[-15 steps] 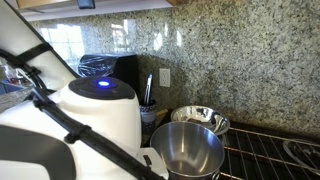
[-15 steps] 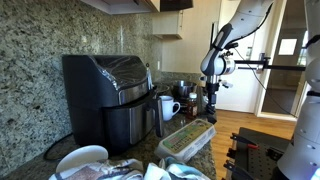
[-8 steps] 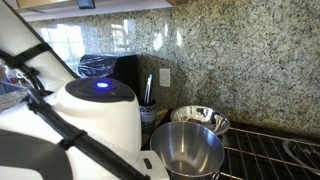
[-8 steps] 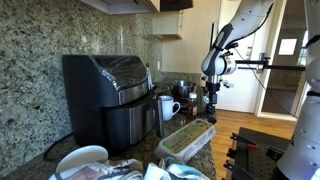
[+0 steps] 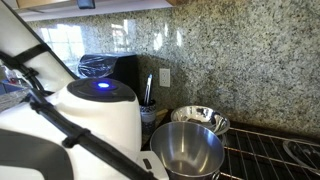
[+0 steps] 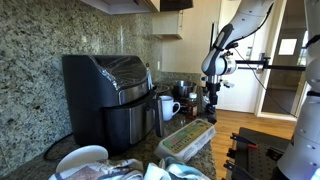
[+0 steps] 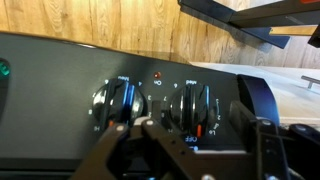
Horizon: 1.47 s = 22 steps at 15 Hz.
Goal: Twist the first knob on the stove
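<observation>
stove (image 7: 60, 75) control panel fills wrist view; left knob (image 7: 113, 103) centre-left, second knob (image 7: 197, 105) centre. end effector (image 7: 208, 138) released, fingers (image 7: 265, 142) spread at lower frame, roughly lined up with second knob. advise: centre on intended knob, close squarely across its ridge, rotate about knob axis.

Through the wrist view the claw (image 7: 205, 150) is a dark blur, cut off at the bottom edge and covering the lower part of the left knob (image 7: 200, 103) (touching or not, I cannot tell). In an exterior view the stove (image 5: 272, 152) runs off the right edge.
</observation>
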{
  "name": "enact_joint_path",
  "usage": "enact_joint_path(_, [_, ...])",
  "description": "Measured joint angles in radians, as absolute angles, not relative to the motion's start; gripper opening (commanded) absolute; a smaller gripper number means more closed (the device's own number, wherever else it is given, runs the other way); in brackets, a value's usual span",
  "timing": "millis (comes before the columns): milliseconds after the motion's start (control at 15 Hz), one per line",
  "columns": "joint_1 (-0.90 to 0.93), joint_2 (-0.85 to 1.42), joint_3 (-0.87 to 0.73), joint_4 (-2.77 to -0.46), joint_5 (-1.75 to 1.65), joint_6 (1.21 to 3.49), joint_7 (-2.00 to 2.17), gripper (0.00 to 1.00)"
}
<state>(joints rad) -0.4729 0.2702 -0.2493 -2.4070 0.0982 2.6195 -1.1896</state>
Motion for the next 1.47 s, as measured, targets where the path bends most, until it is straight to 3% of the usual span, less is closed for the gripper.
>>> enact_joint_path(67, [-0.473, 0.27, -0.249, -2.407, 0.093, 2.618, -1.19, 0.34])
enact_joint_path(133, [-0.472, 0.27, -0.249, -2.407, 0.09, 2.616, -1.19, 0.33])
enact_joint_path(200, [-0.472, 0.27, -0.249, -2.407, 0.088, 2.614, -1.19, 0.62])
enact_joint_path(333, [-0.47, 0.27, -0.249, -2.408, 0.086, 2.61, -1.19, 0.66])
enact_joint_path(600, [-0.468, 0.27, -0.249, -2.411, 0.086, 2.603, -1.19, 0.95])
enact_joint_path(667, [-0.467, 0.27, -0.249, -2.412, 0.086, 2.603, -1.19, 0.97])
enact_joint_path(733, [-0.466, 0.27, -0.249, -2.413, 0.086, 2.602, -1.19, 0.76])
enact_joint_path(800, [-0.465, 0.27, -0.249, -2.414, 0.086, 2.601, -1.19, 0.64])
enact_joint_path(933, [-0.464, 0.27, -0.249, -2.415, 0.085, 2.599, -1.19, 0.57])
enact_joint_path(1333, [-0.463, 0.27, -0.252, -2.417, 0.084, 2.599, -1.19, 0.1])
enact_joint_path(1467, [-0.464, 0.27, -0.258, -2.411, 0.083, 2.599, -1.19, 0.02])
